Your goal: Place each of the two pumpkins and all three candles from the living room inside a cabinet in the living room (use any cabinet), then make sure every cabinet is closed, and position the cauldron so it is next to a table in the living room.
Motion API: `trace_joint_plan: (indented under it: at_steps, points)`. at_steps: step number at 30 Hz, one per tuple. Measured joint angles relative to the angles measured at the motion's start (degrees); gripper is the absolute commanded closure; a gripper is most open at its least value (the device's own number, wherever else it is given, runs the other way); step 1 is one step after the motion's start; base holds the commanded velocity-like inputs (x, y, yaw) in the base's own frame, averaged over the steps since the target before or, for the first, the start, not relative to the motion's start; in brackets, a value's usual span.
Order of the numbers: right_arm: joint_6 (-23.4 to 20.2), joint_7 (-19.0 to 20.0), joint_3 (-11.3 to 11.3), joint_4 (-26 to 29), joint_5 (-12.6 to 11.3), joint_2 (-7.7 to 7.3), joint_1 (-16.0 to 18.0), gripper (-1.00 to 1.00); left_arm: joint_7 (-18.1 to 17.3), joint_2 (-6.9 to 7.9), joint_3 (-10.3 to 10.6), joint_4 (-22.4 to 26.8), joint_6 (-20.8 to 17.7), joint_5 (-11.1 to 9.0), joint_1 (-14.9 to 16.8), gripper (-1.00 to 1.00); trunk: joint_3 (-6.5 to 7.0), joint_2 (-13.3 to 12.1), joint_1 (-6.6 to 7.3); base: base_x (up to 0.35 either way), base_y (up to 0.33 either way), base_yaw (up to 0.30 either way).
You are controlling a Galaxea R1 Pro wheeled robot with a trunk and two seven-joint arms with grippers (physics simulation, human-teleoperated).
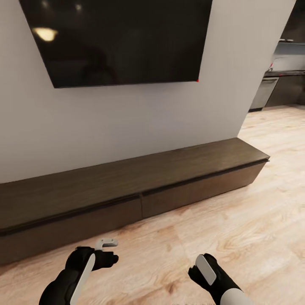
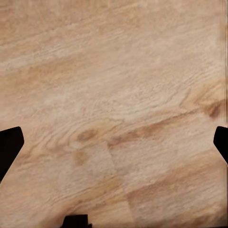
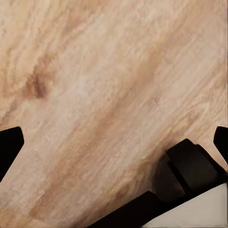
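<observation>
Pale grey wall (image 1: 127, 123) straight ahead, and mounted on it a big dark television screen (image 1: 123, 38), glossy, catching a soft lamp reflection near its upper left corner. Underfoot, light wood-plank floor (image 1: 237, 228), warm grain and knots all the way across. Off to the right the room opens up: dark kitchen units (image 1: 288, 87) with a steel appliance front (image 1: 263, 93) at the far end.

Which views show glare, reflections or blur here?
Head view: sharp; the wall-mounted TV screen mirrors a warm lamp glow near its upper left, and the cabinet top has a faint sheen. Left wrist view: soft, evenly lit wood floor, no glare. Right wrist view: equally soft floor grain.
</observation>
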State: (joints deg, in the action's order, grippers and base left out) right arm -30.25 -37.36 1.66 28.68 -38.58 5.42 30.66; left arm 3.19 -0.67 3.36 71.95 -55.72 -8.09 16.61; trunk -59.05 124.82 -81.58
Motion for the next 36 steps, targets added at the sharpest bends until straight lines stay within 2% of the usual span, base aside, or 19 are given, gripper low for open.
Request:
trace_joint_plan:
  at_steps: [2,6,9,20,23,28,33,36]
  points:
    - [0.9,0.1,1.1,0.0,0.0,-0.12,-0.9,-1.00,-0.1,0.03,0.1,0.0,0.1,0.0,0.0,-1.00,0.25,-0.8,0.44,0.000,0.000,-0.239]
    - [1.4,0.2,1.7,0.0,0.0,-0.21,-1.2,-1.00,-0.1,0.05,0.1,0.0,0.2,0.0,0.0,-1.00,0.39,-1.6,0.88,0.000,0.000,-0.239]
    - [1.6,0.3,1.8,0.0,0.0,-0.47,-1.4,-1.00,-0.1,0.02,0.1,-0.1,0.2,0.0,0.0,-1.00,0.23,-1.6,0.88,0.000,0.000,-0.239]
    - [2.0,0.4,1.9,0.1,0.1,-0.58,-1.7,-1.00,-0.1,-0.03,0.2,-0.9,0.2,0.0,0.0,-1.00,1.59,-6.0,3.29,0.000,0.000,-0.239]
    - [3.5,0.4,1.9,0.1,0.0,-0.58,-1.7,-1.00,-0.1,-0.03,0.7,-1.5,0.3,0.0,0.0,-1.00,1.96,-7.2,3.95,0.000,0.000,-0.239]
    - [5.1,0.4,1.9,0.0,0.0,-0.58,-1.7,-1.00,0.0,-0.94,2.1,-2.4,0.3,0.1,0.0,-1.00,2.58,-9.2,5.05,0.000,0.000,-0.239]
    - [5.5,0.4,1.9,0.0,0.0,-0.62,-1.7,-1.00,0.0,-1.37,2.3,-2.8,0.2,0.1,0.0,-1.00,3.21,-11.2,6.15,0.000,0.000,-0.239]
    - [5.5,0.5,1.9,0.0,0.0,-0.68,-1.7,-1.00,0.0,-1.50,2.4,-4.9,0.2,0.3,0.0,-1.00,3.58,-12.4,6.81,0.000,0.000,-0.239]
